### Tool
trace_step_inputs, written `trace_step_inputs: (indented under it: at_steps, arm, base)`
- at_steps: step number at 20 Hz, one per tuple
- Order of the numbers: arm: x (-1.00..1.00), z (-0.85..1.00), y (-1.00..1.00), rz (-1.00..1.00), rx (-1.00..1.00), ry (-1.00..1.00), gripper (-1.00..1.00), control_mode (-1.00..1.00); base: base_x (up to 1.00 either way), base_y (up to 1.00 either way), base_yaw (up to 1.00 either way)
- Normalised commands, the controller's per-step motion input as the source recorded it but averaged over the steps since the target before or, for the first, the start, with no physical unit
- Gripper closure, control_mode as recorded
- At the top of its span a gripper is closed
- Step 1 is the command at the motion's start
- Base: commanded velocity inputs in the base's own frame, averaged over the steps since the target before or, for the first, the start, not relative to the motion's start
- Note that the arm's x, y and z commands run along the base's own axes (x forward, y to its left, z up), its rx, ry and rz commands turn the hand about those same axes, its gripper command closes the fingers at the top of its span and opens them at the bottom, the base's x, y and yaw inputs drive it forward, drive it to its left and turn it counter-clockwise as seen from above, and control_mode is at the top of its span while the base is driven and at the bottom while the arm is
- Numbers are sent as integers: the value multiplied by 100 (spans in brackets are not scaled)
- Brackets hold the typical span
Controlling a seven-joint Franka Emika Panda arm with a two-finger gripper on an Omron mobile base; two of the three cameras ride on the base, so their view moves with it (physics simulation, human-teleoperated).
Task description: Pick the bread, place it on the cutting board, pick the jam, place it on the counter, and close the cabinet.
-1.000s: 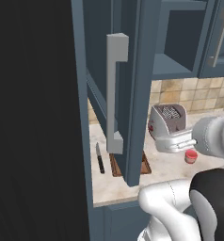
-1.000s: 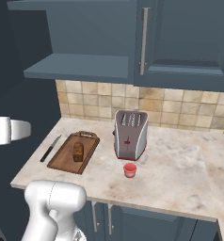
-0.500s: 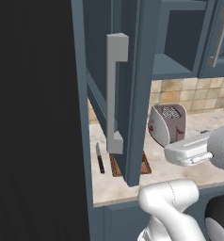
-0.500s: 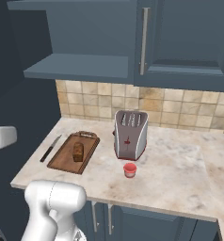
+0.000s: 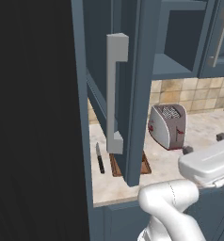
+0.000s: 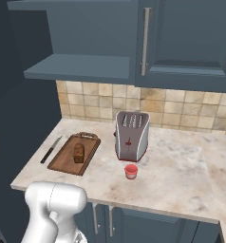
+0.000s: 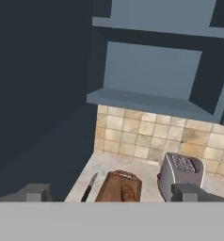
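Bread on cutting board, jam on surface; jaws apart, empty; to close cabinet door, push its outer face, clear of bar handle.

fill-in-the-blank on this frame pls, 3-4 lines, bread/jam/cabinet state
1. The small brown bread chunk lies on the dark-brown wooden ____.
2. The short red jam jar stands on the beige marble counter just in front of the silver ____.
3. The dark blue-grey upper cabinet's panelled door with the light-grey bar handle stands ____.
4. The black-handled knife lies beside the board, on the side ____ from the toaster.

Missing words: cutting board; toaster; open; away
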Motion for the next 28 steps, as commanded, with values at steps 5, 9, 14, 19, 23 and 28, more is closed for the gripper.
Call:
trace_step_inputs:
  at_steps: [5,9,14,19,23,28]
  arm:
    - [-27,0,5,2,0,-20,-100,-100]
    - [-15,0,21,1,0,-13,-100,-100]
    - [0,0,29,0,0,-8,-100,-100]
    - [0,0,22,1,0,-8,-100,-100]
    - [0,-1,21,2,0,-5,-100,-100]
    - [0,-1,18,2,0,-4,-100,-100]
  base:
    - [0,0,0]
    - [0,0,0]
    - [0,0,0]
    - [0,0,0]
    - [0,0,0]
    - [0,0,0]
